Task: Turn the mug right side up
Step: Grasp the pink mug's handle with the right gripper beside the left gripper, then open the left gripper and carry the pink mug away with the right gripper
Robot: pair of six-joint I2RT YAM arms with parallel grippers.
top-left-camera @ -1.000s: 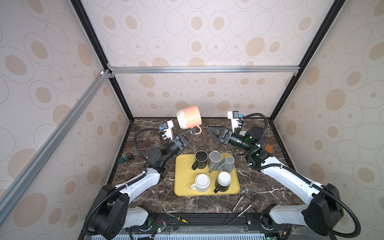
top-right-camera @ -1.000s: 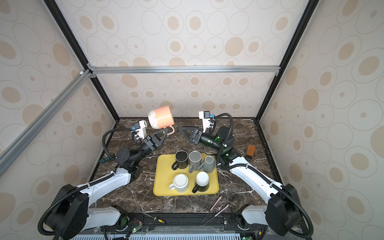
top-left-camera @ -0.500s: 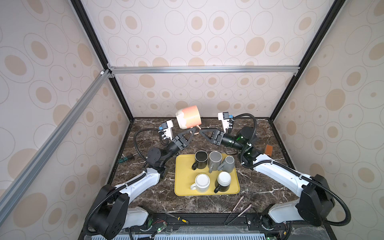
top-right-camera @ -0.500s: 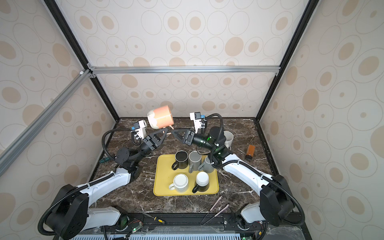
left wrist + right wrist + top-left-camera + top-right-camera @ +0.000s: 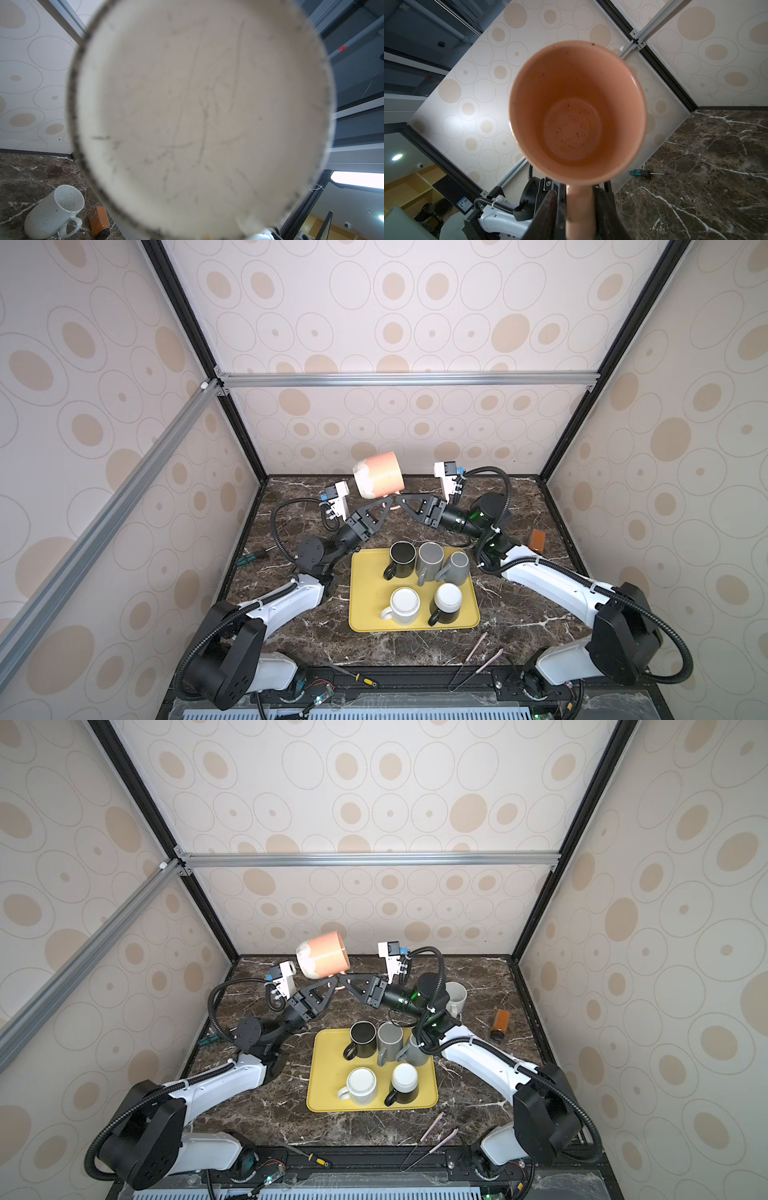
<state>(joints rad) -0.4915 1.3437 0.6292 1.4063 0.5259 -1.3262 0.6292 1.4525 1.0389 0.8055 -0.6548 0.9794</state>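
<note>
Holds orange mug (image 5: 379,475) sideways by its handle (image 5: 579,209) in clamped left gripper (image 5: 387,503) — base at 9 o'clock, mouth at 3 toward right gripper (image 5: 400,499), closure there unclear.

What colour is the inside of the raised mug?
The mug is peach-orange inside; right wrist view.

Your tray (image 5: 365,616) sits mid-surface (image 5: 511,626) and carries five mugs (image 5: 430,560), three in the back row and two in front. The raised mug (image 5: 378,475) hangs above the rear, with the left pincer (image 5: 388,502) at its handle from the left and the right pincer (image 5: 400,500) from the right. Behind and right of the tray stands a loose mug (image 5: 456,995), with a bottle (image 5: 536,540) further right. A screwdriver (image 5: 249,559) lies at the left edge and tongs (image 5: 478,659) at the front right.
</note>
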